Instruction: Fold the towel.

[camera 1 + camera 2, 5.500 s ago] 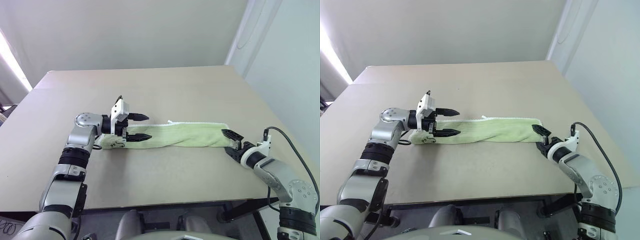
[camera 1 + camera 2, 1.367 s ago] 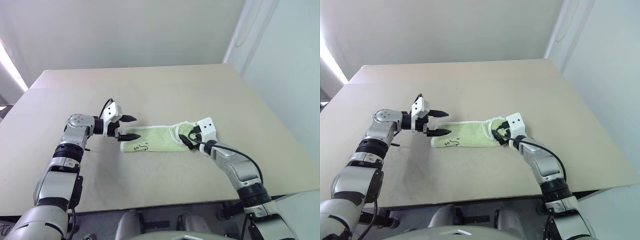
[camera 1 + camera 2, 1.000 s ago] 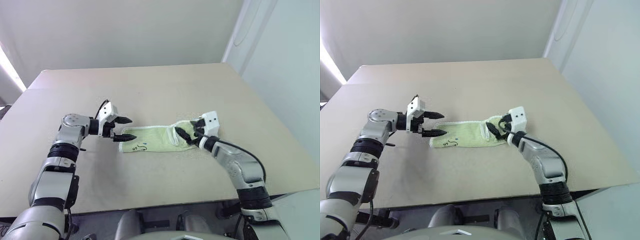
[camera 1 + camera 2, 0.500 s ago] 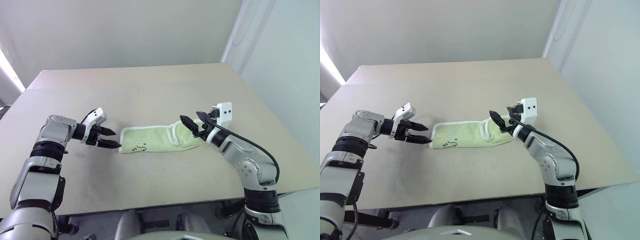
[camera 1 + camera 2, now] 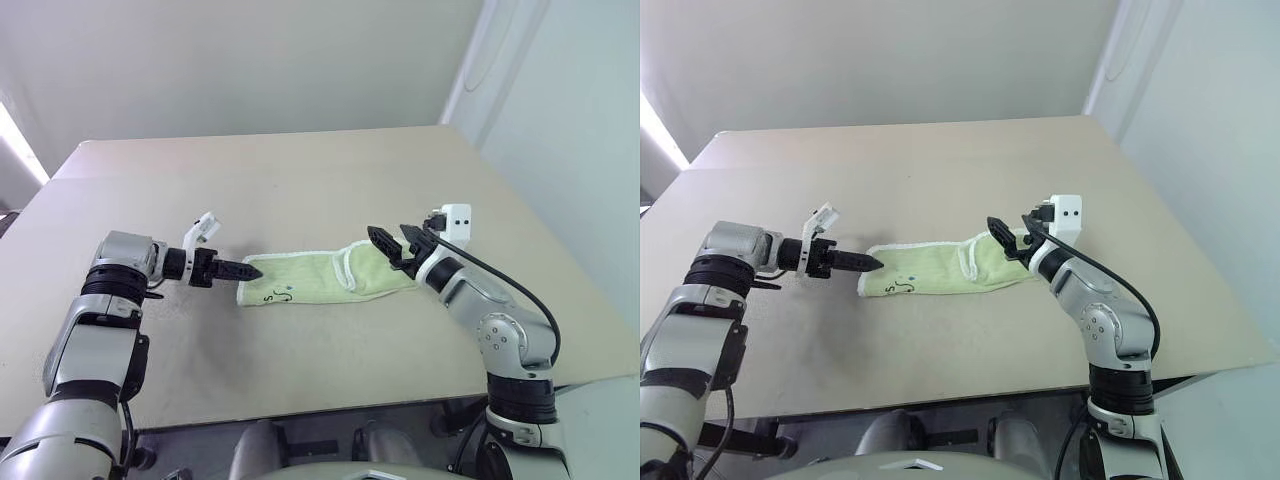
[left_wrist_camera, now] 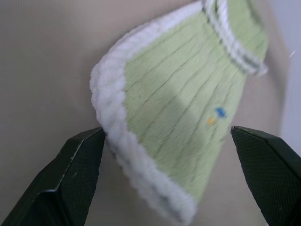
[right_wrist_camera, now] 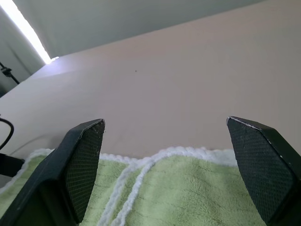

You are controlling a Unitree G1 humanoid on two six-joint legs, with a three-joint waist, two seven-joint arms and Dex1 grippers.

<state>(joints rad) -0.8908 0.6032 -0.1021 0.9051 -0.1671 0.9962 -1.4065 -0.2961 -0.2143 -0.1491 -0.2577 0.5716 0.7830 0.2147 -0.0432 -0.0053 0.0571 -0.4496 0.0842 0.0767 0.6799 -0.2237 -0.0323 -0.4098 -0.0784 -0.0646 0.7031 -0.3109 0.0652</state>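
The towel point(image 5: 305, 281) lies as a short pale green strip in the middle of the table, its right end doubled over with white edging showing. Dark handwritten marks point(image 5: 279, 295) sit near its front left corner. My left gripper point(image 5: 250, 269) points at the towel's left end from the left. It is open, and in the left wrist view the towel's white-edged corner point(image 6: 117, 117) lies between its spread fingers point(image 6: 80, 165). My right gripper point(image 5: 390, 238) hovers open just above the folded right end, nothing between its fingers point(image 7: 80, 160).
The beige table point(image 5: 300, 180) stretches wide behind and in front of the towel. Its front edge point(image 5: 300, 405) is near me, and its right edge point(image 5: 570, 290) runs close past my right arm. A pale wall point(image 5: 560, 120) stands to the right.
My left wrist has rolled, so its fingers now line up at the towel's left corner. My right gripper has moved in to the left and lifted off the folded end.
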